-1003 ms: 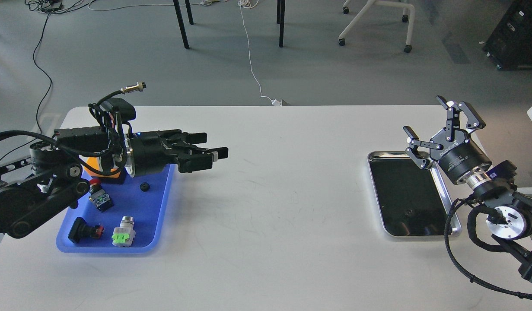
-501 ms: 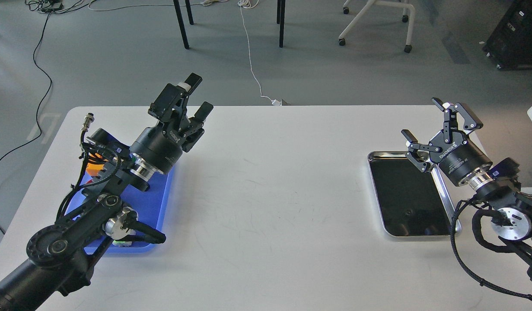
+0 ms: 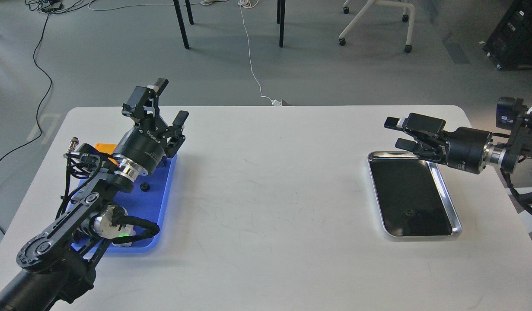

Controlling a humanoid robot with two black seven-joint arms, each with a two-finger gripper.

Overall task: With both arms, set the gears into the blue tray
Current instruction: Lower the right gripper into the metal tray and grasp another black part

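Note:
The blue tray [image 3: 157, 206] lies at the table's left, largely covered by my left arm. One small black gear [image 3: 144, 186] rests on its floor, just right of my left wrist. My left gripper [image 3: 170, 101] is raised above the tray's far right corner, pointing up and away, open with nothing between its fingers. My right gripper [image 3: 395, 133] reaches in from the right, pointing left over the far end of the silver tray [image 3: 448, 195]; it is open and empty. A tiny dark speck [image 3: 407, 213] shows on the silver tray's dark floor; I cannot tell if it is a gear.
An orange part [image 3: 104, 147] and a switch part with a green bit [image 3: 123, 236] peek out from under my left arm in the blue tray. Bare white tabletop [image 3: 270, 194] spreads between the two trays. Chair legs and cables are on the floor beyond.
My left gripper swung from lying low and pointing right to raised and pointing up, then shifted back left. My right gripper turned from pointing up to pointing left, level over the silver tray's far end.

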